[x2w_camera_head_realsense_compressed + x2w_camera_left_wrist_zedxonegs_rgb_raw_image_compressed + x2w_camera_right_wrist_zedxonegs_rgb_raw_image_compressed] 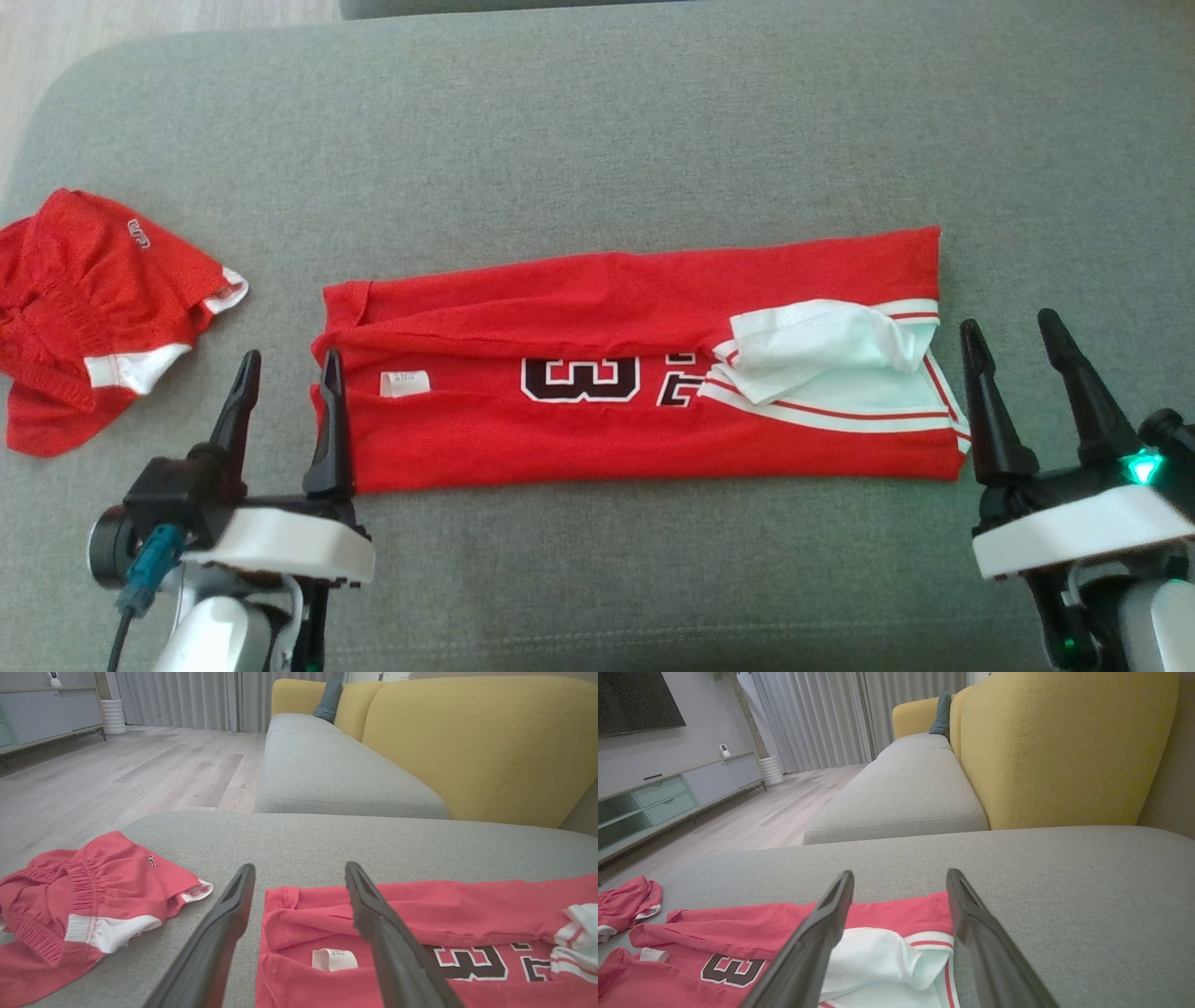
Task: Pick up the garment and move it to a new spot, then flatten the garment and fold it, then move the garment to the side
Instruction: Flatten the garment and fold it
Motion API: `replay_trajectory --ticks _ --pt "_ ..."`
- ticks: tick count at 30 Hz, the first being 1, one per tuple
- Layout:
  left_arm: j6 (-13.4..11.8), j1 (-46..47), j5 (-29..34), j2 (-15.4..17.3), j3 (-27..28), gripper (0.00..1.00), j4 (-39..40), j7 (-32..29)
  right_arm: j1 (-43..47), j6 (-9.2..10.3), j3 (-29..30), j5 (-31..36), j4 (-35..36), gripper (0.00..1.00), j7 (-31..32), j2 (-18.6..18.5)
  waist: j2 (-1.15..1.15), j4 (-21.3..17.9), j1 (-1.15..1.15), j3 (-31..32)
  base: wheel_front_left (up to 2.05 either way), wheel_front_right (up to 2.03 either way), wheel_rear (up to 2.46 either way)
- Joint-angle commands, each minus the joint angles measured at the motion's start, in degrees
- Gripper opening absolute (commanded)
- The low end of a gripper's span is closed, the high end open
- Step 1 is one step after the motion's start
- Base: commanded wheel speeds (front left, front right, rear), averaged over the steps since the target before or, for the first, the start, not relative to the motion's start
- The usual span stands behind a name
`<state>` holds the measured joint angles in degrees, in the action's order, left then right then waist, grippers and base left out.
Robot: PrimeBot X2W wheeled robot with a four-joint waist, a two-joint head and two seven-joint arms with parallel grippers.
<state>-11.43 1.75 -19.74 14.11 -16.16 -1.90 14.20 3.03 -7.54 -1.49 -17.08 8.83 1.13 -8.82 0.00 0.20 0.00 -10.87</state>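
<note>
A red jersey (597,373) with a dark number and white trim lies folded into a long strip across the grey cushion (597,121). Its white label (404,383) shows near the left end, and a white panel (822,341) sits near the right end. My left gripper (290,359) is open at the strip's left end, its inner finger (329,420) over the jersey's (420,933) edge, nothing held. My right gripper (1013,329) is open just off the right end, nothing between its fingers. In the right wrist view the jersey (752,933) lies below the open gripper (900,877).
Red shorts (93,317) with white trim lie crumpled at the cushion's left edge, also in the left wrist view as shorts (84,896). A yellow sofa back (467,742) and further grey seat (327,770) stand behind. Wooden floor (117,770) lies to the left.
</note>
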Motion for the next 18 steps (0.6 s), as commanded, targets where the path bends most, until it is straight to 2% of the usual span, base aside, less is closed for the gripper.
replay_trajectory --ticks 1,9,18 --pt "-0.3 1.5 0.2 1.2 1.9 1.0 1.8 0.3 -0.8 0.05 -0.8 0.2 2.2 1.0 0.4 -0.3 0.0 0.0 0.0 -0.1 0.0 0.0 0.0" --pt "-0.5 2.5 0.3 1.2 1.5 1.0 2.5 0.2 -1.6 0.05 0.3 -0.2 -0.1 1.0 1.0 -0.3 0.0 0.6 0.0 -1.8 0.0 0.0 0.0" --pt "0.2 6.5 1.0 0.8 0.7 1.0 2.9 0.4 -9.8 0.05 1.3 -1.9 -11.8 1.0 1.2 -2.7 0.0 1.9 0.0 -7.0 0.0 0.0 0.0"
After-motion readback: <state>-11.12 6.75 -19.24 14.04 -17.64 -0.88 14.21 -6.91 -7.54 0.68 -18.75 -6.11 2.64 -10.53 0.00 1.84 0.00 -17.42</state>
